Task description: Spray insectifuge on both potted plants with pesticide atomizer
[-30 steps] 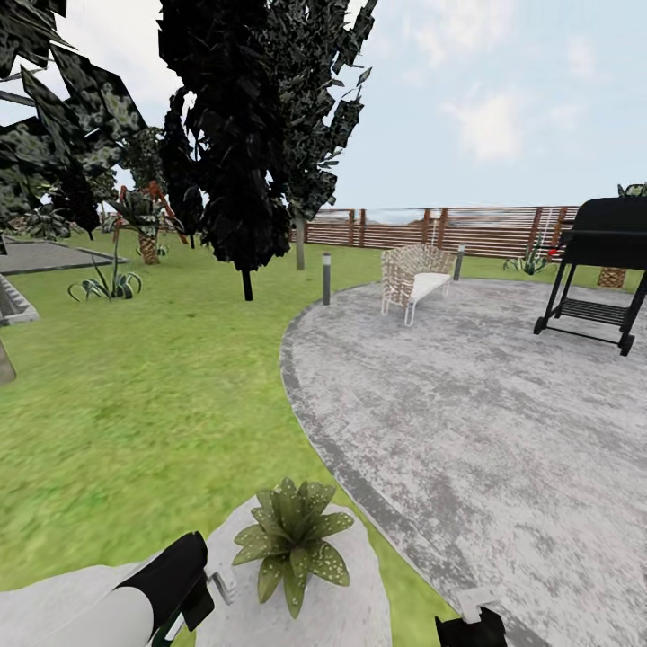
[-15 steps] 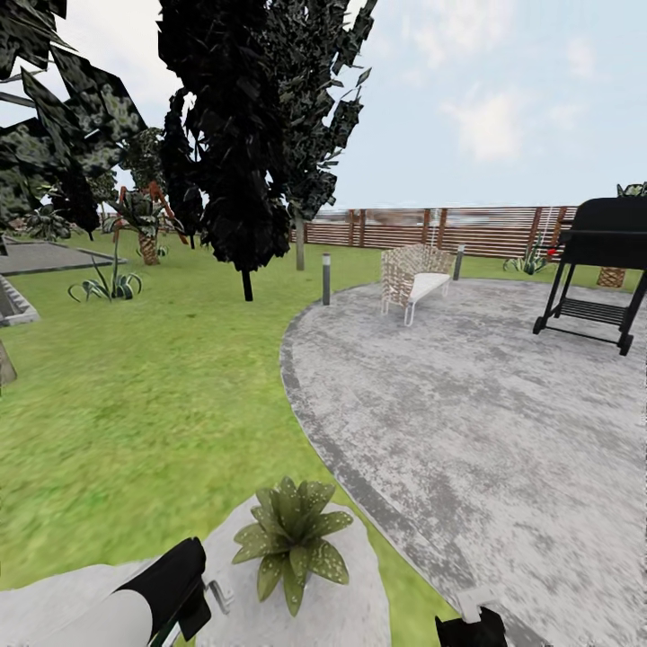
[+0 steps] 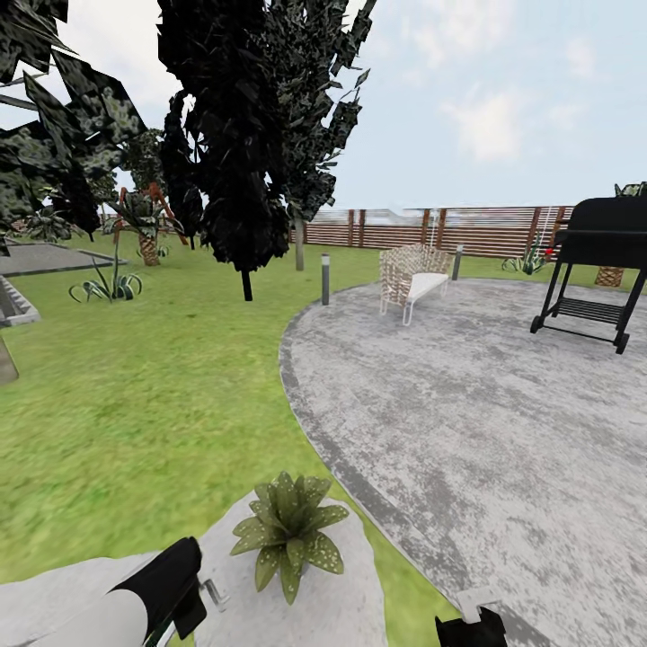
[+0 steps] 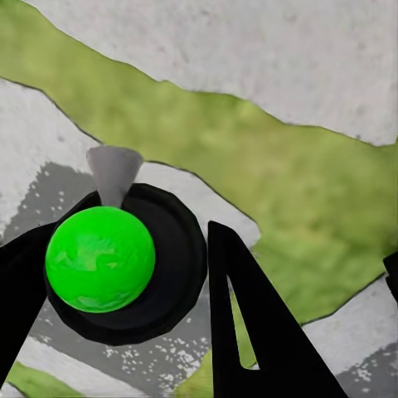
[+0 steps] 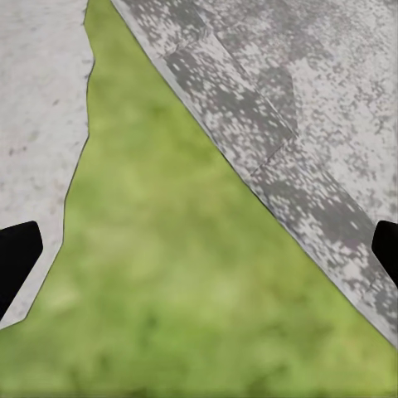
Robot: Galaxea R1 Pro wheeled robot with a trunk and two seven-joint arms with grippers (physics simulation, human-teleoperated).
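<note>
A potted plant (image 3: 286, 530), a low rosette of white-speckled green leaves, stands on a pale stepping stone (image 3: 337, 602) close in front of me. My left gripper (image 3: 199, 597) hangs just to its left, shut on the pesticide atomizer (image 3: 214, 591), of which a pale bit sticks out. In the left wrist view the atomizer (image 4: 99, 259) appears end-on as a black disc with a bright green ball and a grey cone nozzle, held between the black fingers of the left gripper (image 4: 141, 228). My right gripper (image 3: 472, 618) (image 5: 199, 257) is open over grass, holding nothing.
A round grey patio (image 3: 467, 422) spreads to the right, with a wicker bench (image 3: 413, 279) and a black grill (image 3: 598, 261) on it. A dark tree (image 3: 243, 162) and a short post (image 3: 325, 279) stand on the lawn ahead. A slatted fence (image 3: 485, 229) closes the back.
My left arm has sunk slightly lower and to the left. The whole head picture has shifted a little, so the camera moved.
</note>
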